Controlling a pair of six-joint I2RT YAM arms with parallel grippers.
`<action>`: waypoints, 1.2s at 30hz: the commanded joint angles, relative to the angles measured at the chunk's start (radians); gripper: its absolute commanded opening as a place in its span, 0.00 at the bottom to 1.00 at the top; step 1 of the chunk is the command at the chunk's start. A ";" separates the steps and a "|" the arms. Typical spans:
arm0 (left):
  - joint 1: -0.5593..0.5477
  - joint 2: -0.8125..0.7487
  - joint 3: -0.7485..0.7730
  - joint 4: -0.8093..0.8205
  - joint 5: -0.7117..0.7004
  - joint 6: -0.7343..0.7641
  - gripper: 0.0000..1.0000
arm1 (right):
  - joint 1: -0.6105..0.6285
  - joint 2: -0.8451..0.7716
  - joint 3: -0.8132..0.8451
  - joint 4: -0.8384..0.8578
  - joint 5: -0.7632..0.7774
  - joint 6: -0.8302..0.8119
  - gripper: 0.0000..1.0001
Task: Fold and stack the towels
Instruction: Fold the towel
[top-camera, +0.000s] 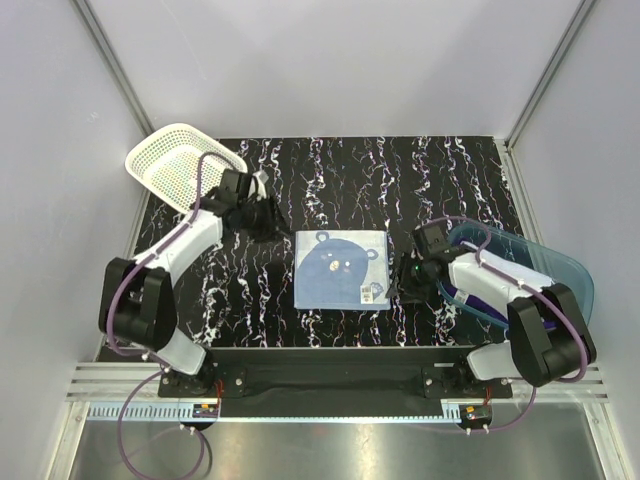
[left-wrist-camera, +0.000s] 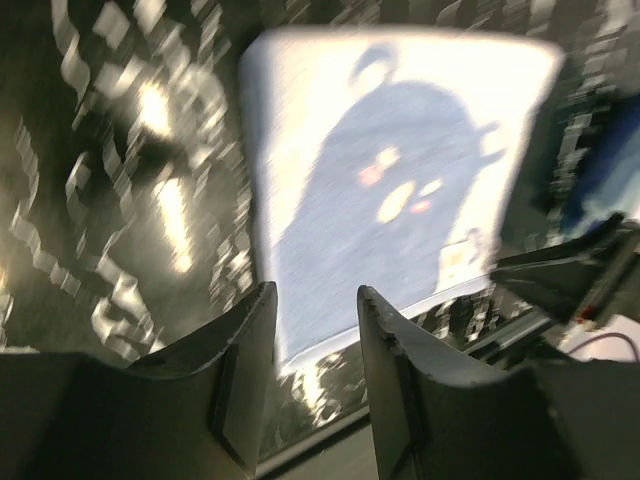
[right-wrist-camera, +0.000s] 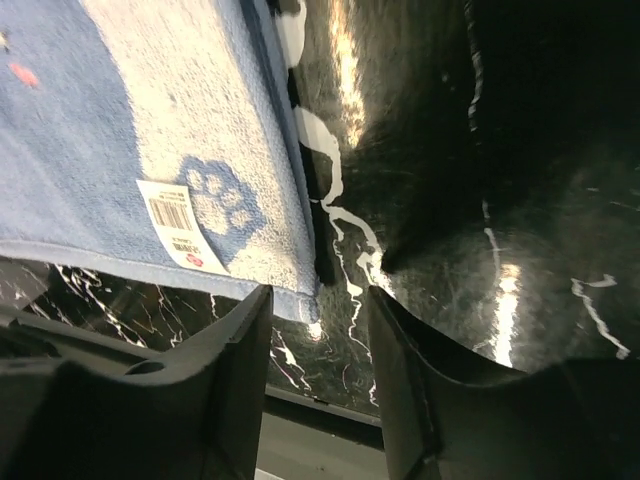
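The light blue bear towel (top-camera: 340, 268) lies folded flat in the middle of the worktop (top-camera: 420, 180) between the arms, which we judge a sensible base for the stack. The left jaws and right jaws both stand parted and empty, one on each side of it. Only the overhead view shows us the white basket (top-camera: 178, 165) and blue tub (top-camera: 565, 268); the right wrist view shows the towel's barcode label (right-wrist-camera: 172, 218) and paw print (right-wrist-camera: 222, 203).

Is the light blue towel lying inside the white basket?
No, the light blue towel lies flat on the black table, apart from the white basket at the far left corner.
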 joint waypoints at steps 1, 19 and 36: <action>-0.009 0.095 0.071 0.115 0.090 0.021 0.43 | 0.001 -0.013 0.155 -0.087 0.130 -0.010 0.50; -0.009 0.501 0.293 0.282 0.091 0.024 0.39 | -0.061 0.597 0.740 0.040 0.157 -0.334 0.14; -0.012 0.564 0.577 -0.114 -0.003 0.407 0.44 | -0.124 0.597 0.874 -0.124 -0.153 -0.605 0.47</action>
